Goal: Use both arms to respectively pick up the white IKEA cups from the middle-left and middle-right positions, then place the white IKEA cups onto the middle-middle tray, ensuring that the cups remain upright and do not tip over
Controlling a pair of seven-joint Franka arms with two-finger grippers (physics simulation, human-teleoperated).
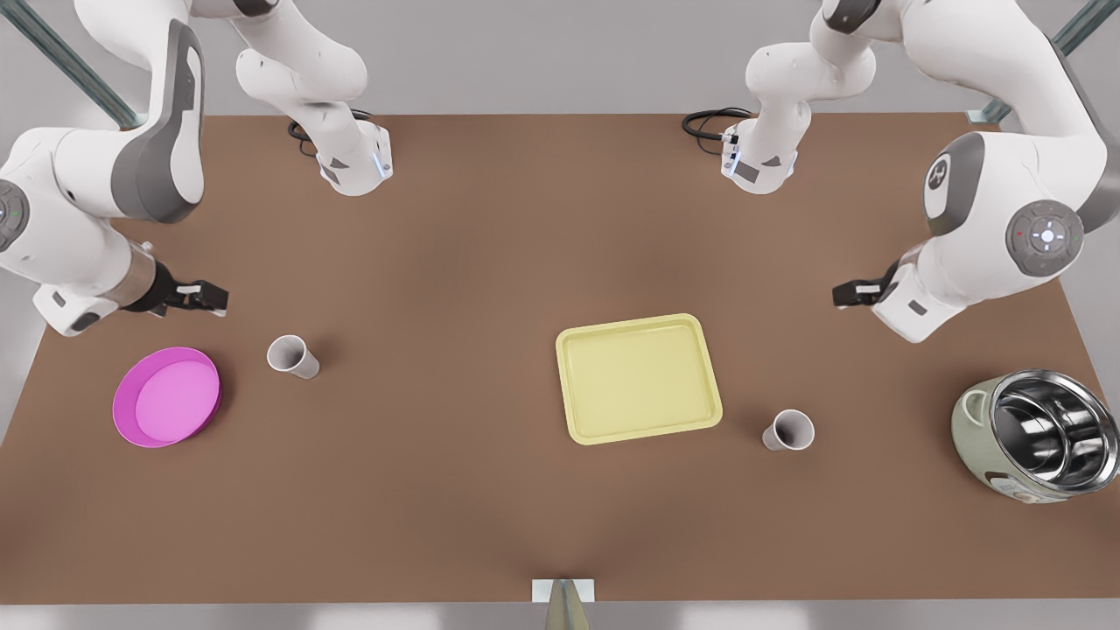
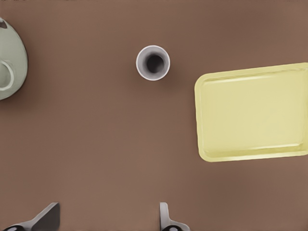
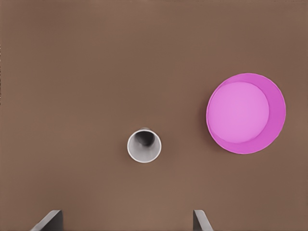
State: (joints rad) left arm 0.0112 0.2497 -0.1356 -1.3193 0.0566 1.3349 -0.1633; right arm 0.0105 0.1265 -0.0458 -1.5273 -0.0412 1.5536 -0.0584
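Note:
Two white IKEA cups stand upright on the brown table. One cup is at the front view's left, beside the magenta plate. My right gripper hovers open just behind it, apart from it. The other cup stands at the front view's right, just off a corner of the pale-yellow tray, which is bare. My left gripper hangs open well behind that cup, holding nothing.
A round magenta plate lies near the table's edge at the front view's left. A pale green steel-lined pot sits at the far right. Both arm bases stand at the back edge.

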